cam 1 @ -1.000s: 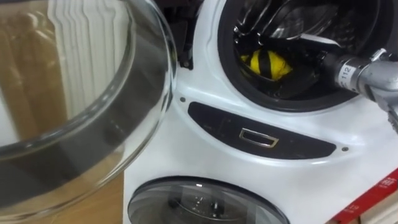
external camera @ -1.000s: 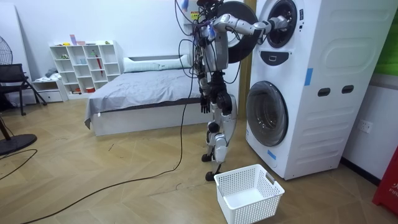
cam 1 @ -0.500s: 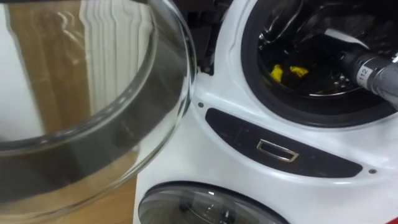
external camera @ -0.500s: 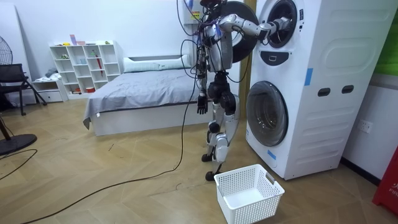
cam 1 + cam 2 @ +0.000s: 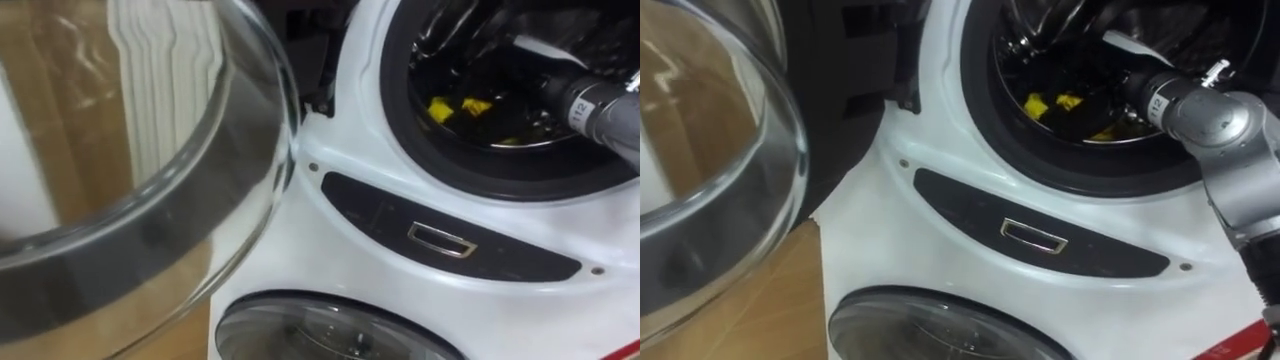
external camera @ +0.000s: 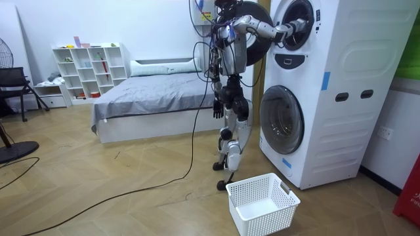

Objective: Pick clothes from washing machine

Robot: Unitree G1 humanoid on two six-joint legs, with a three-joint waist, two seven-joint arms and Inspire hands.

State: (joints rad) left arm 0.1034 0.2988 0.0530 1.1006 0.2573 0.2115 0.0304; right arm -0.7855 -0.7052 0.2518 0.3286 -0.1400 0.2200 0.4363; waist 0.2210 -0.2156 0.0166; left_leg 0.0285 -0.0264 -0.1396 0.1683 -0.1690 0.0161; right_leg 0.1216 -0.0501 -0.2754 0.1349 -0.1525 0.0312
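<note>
A yellow cloth point(image 5: 440, 108) with dark stripes lies low in the drum of the upper washing machine point(image 5: 470, 185). My right arm reaches through the round opening, and my dark right hand point(image 5: 1087, 114) rests on the cloth, so only small yellow patches show around it. Its grip is lost against the dark drum. The machine's glass door point(image 5: 150, 200) stands swung open at my left. In the room view I stand upright facing the stacked machines point(image 6: 308, 85), with my left hand point(image 6: 215, 109) hanging relaxed at my side.
A second round door point(image 5: 330, 330) belongs to the lower machine, under a dark panel point(image 5: 440, 240). A white laundry basket point(image 6: 262, 203) stands on the wooden floor by my feet. A bed point(image 6: 151, 98) and a white shelf point(image 6: 88, 69) lie behind me.
My right hand has come down onto the yellow cloth and now covers most of it. The eye views have shifted a little as my head moved.
</note>
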